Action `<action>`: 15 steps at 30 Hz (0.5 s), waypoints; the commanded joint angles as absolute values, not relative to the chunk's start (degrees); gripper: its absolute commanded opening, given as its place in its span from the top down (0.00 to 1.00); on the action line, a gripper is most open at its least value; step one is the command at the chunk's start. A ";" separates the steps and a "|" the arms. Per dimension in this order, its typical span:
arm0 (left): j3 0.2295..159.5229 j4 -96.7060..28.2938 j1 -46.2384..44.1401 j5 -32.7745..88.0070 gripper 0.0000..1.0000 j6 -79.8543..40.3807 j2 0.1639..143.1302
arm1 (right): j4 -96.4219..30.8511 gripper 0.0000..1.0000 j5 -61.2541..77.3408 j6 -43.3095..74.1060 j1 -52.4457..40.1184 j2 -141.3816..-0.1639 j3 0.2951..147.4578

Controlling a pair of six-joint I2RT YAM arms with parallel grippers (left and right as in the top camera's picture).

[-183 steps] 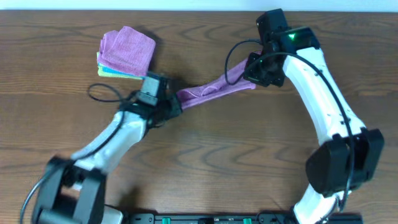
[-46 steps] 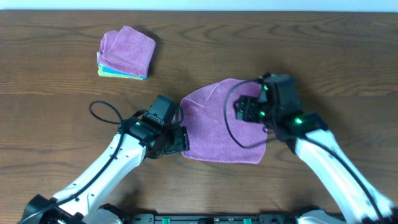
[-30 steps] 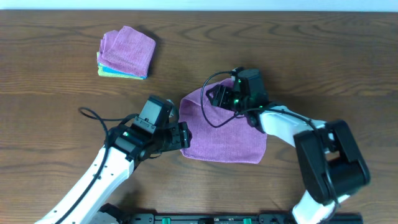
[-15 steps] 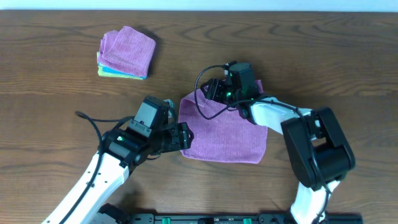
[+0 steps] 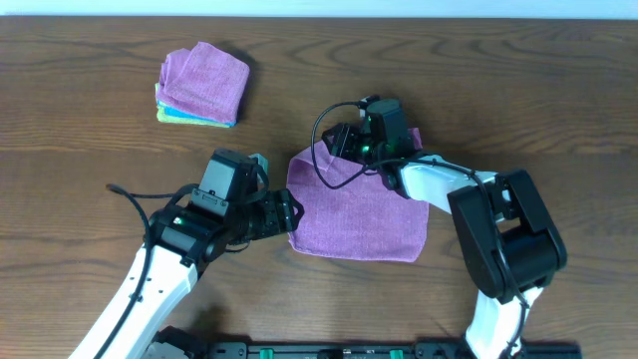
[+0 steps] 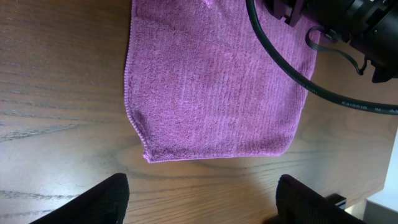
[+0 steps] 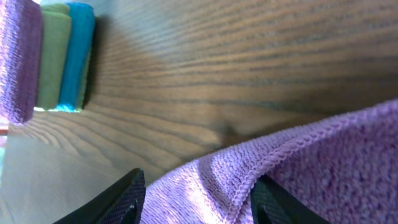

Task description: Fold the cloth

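Brown wood-grain table (image 5: 518, 80) carries everything. From the near edge the left arm slants up toward the middle, and the left gripper (image 5: 287, 213) hangs with its jaws wide apart and nothing between them, just beside the cloth's (image 5: 359, 214) near-left corner. That cloth is purple terry, faintly ribbed with a stitched hem, roughly square, and lies spread flat near the table's middle. The right arm bends from the near right over its far edge, where the right gripper (image 5: 344, 150) straddles the raised hem. Whether it pinches there I cannot tell. A neat stack (image 5: 202, 85) of purple, green and teal cloths sits toward the far-left corner.
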State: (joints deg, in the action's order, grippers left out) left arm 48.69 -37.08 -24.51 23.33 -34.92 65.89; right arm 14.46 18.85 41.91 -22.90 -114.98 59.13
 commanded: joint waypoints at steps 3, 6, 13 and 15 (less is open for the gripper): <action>49.78 -37.17 -24.27 24.05 0.23 -35.18 65.32 | 16.60 0.46 17.85 42.63 -24.95 -117.05 60.03; 49.78 -37.19 -24.27 24.05 0.23 -35.18 65.32 | 17.02 0.47 17.85 42.83 -25.65 -117.89 60.03; 49.78 -37.19 -24.27 24.05 0.23 -35.16 65.32 | 19.05 0.49 17.82 42.85 -27.53 -118.10 60.45; 49.78 -37.19 -24.27 24.05 0.23 -35.16 65.32 | 19.49 0.49 17.80 42.83 -27.81 -118.10 61.49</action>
